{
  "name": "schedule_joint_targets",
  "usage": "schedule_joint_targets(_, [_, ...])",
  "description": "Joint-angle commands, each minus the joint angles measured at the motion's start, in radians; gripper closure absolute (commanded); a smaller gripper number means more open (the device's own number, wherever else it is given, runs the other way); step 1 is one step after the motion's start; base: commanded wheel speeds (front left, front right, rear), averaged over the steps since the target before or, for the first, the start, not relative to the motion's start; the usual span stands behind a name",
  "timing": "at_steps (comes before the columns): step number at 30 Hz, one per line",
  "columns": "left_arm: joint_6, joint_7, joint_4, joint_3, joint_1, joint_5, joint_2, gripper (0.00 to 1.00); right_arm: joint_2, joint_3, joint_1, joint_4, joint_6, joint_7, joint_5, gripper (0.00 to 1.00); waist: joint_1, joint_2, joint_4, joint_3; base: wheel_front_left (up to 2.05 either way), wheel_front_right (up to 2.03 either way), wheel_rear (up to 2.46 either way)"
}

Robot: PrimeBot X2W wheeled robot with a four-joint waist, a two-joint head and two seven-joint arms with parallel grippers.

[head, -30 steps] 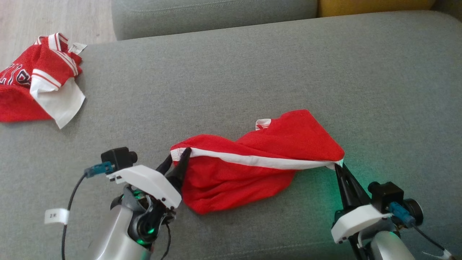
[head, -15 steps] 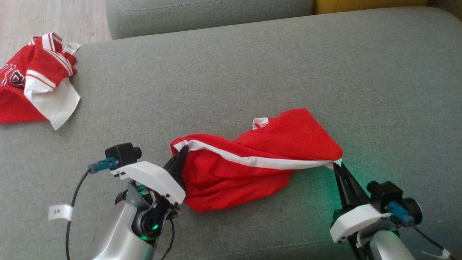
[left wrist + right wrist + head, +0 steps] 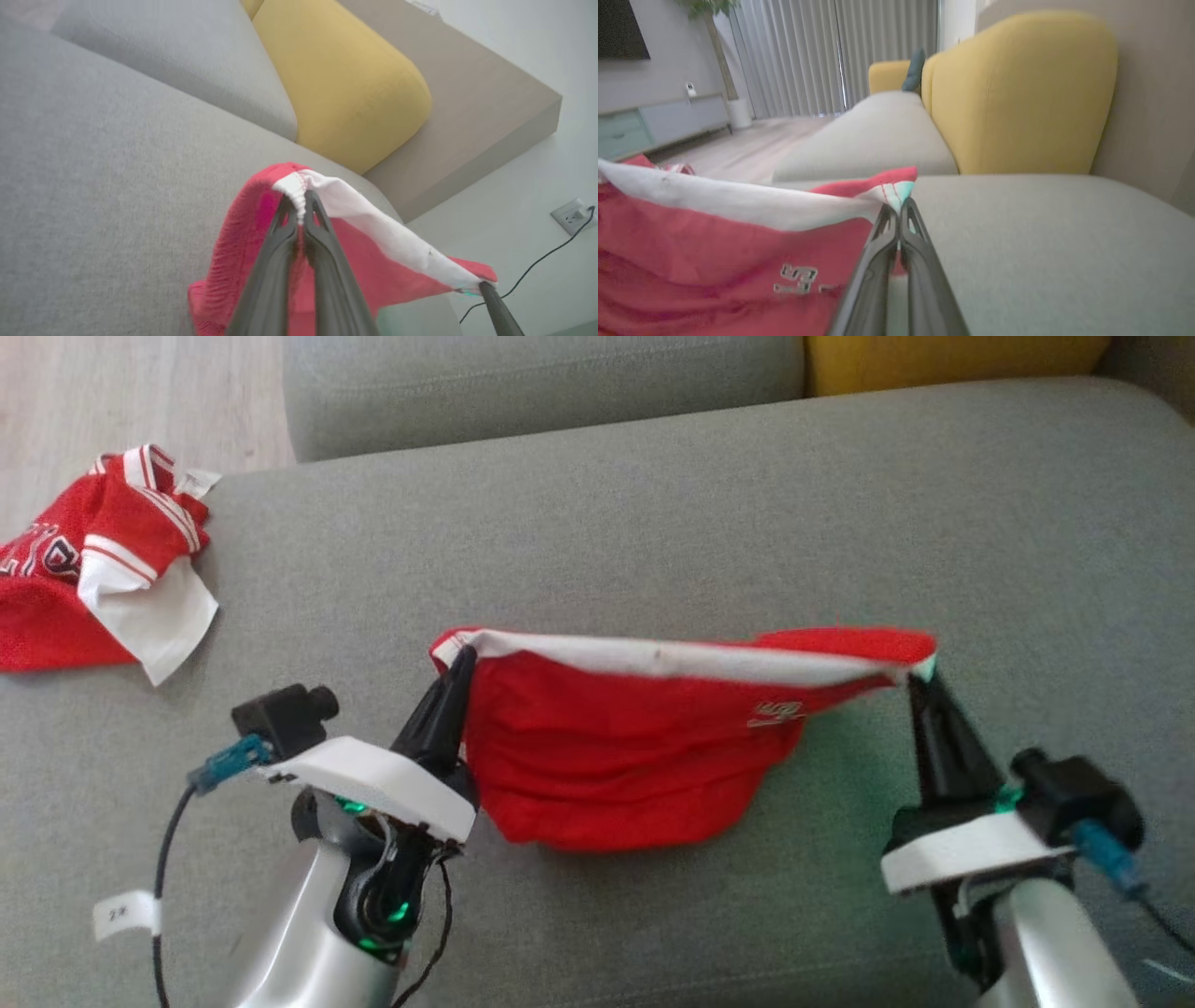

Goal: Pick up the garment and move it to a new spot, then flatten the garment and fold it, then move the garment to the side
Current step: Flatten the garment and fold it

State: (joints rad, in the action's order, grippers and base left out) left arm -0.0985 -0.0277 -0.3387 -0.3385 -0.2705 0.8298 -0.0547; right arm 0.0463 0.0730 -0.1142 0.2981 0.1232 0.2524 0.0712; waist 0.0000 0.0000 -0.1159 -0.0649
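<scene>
The garment (image 3: 635, 756) is red with a white band along its top edge and a small white logo. It hangs stretched between my two grippers above the grey sofa seat (image 3: 653, 523), its lower part still touching the cushion. My left gripper (image 3: 459, 658) is shut on the band's left corner (image 3: 299, 196). My right gripper (image 3: 917, 679) is shut on the right corner (image 3: 899, 198). In the left wrist view the band runs from my left gripper (image 3: 301, 200) down to the right gripper's fingertip (image 3: 486, 287). The right wrist view has the logo (image 3: 798, 277) on the red cloth (image 3: 714, 266).
A second red and white garment (image 3: 93, 569) lies crumpled at the seat's far left corner. A grey back cushion (image 3: 541, 378) and a yellow cushion (image 3: 952, 359) stand behind the seat. Wooden floor (image 3: 131, 392) lies beyond the left edge.
My left gripper closed on the band's left corner. Both grippers then rose and drew apart, pulling the white band straight and lifting the garment's upper part off the seat.
</scene>
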Motion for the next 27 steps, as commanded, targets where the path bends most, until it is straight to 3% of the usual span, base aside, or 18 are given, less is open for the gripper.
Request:
schedule_joint_targets(1, [-0.006, -0.027, 0.083, 0.040, -0.021, -0.013, -0.024, 1.00, 0.004, 0.009, -0.051, -0.101, 0.008, 0.009, 0.008, 1.00, 0.0000, 0.0000, 0.000, 0.019, 0.00, 0.00, 0.00])
schedule_joint_targets(10, [0.019, -0.052, 0.348, 0.060, -0.009, -0.037, -0.053, 1.00, 0.004, -0.003, -0.070, -0.399, 0.008, 0.007, -0.008, 1.00, 0.0000, 0.0000, -0.010, 0.077, 0.00, 0.00, 0.00])
schedule_joint_targets(20, [0.082, 0.031, 0.706, 0.086, -0.053, -0.075, -0.121, 1.00, 0.019, 0.014, -0.120, -0.713, 0.008, -0.090, -0.029, 1.00, 0.0000, 0.0000, -0.033, 0.086, 0.00, 0.00, 0.00])
schedule_joint_targets(24, [0.102, 0.102, 0.755, 0.083, -0.096, -0.068, -0.143, 1.00, 0.016, 0.013, -0.136, -0.746, 0.008, -0.147, 0.004, 1.00, 0.0000, 0.0000, -0.036, 0.061, 0.00, 0.00, 0.00])
schedule_joint_targets(27, [0.113, 0.146, 0.705, 0.094, -0.148, -0.047, -0.152, 1.00, 0.015, 0.014, -0.176, -0.691, 0.008, -0.188, 0.043, 1.00, 0.0000, 0.0000, -0.041, 0.013, 0.00, 0.00, 0.00])
